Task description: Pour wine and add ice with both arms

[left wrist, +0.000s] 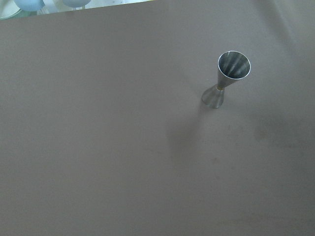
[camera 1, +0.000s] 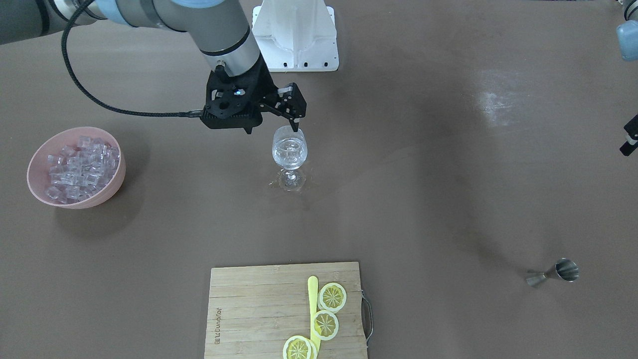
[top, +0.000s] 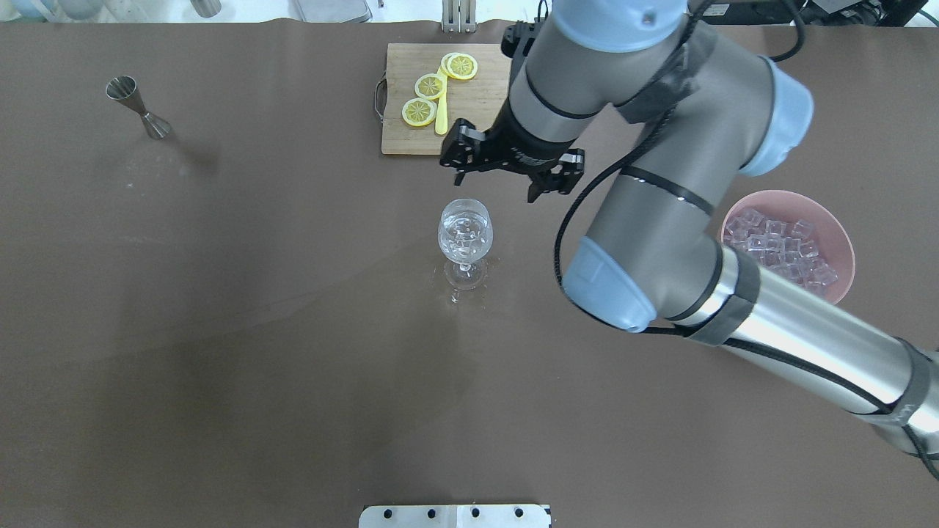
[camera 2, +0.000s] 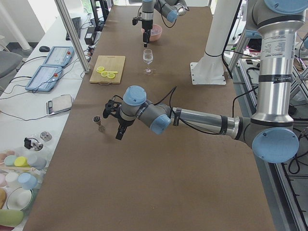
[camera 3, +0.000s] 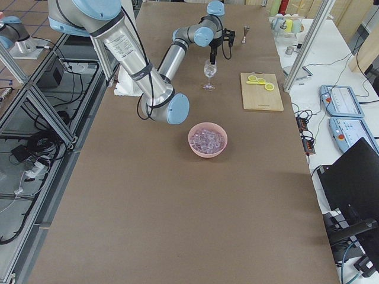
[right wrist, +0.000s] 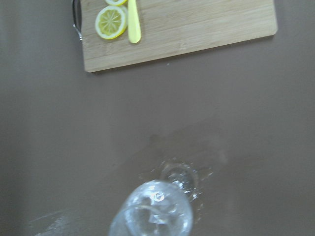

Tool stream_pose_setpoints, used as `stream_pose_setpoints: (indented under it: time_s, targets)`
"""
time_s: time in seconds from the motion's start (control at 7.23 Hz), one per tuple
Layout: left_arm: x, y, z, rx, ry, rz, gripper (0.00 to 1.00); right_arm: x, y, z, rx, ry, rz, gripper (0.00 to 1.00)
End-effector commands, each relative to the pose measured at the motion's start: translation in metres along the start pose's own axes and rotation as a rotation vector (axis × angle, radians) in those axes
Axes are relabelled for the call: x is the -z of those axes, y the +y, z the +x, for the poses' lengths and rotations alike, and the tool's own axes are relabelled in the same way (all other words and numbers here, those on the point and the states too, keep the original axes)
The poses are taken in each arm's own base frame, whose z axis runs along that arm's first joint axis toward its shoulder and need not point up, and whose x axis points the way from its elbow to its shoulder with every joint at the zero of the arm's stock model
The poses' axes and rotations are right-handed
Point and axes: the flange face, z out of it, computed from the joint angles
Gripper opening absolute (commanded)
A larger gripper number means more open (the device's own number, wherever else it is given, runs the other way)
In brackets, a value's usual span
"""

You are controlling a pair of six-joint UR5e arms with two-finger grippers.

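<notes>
Wine (top: 465, 246) sits in the wine glass (top: 463, 275) at mid-table in the overhead view, with what look like a few cubes, so pouring seems done and icing begun. Your right gripper (top: 495, 176) hangs just beyond the rim toward 1 o'clock, jaws spread wide, carrying nothing. More ice (top: 777, 246) waits in the pink bowl (top: 843, 249) at 3 o'clock. Your left gripper (camera 2: 119, 130) hovers by the upright jigger (top: 139, 108) at 10 o'clock; its jaws stand wide open.
</notes>
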Motion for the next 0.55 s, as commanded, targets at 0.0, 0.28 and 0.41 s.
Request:
stream_pose_setpoints:
  time_s: [0.0, 0.28, 0.41]
  targets:
    - [-0.002, 0.000, -0.002, 0.043, -0.001, -0.006, 0.99, 0.037, -0.044, 0.134, 0.108, 0.038, -0.005, 1.00]
    - [-0.005, 0.007, -0.009, 0.057, -0.008, -0.016, 0.99, 0.056, -0.080, 0.247, 0.209, 0.123, 0.010, 1.00]
    - [-0.006, 0.007, -0.011, 0.060, -0.008, -0.019, 0.99, 0.070, -0.092, 0.307, 0.267, 0.164, 0.014, 1.00]
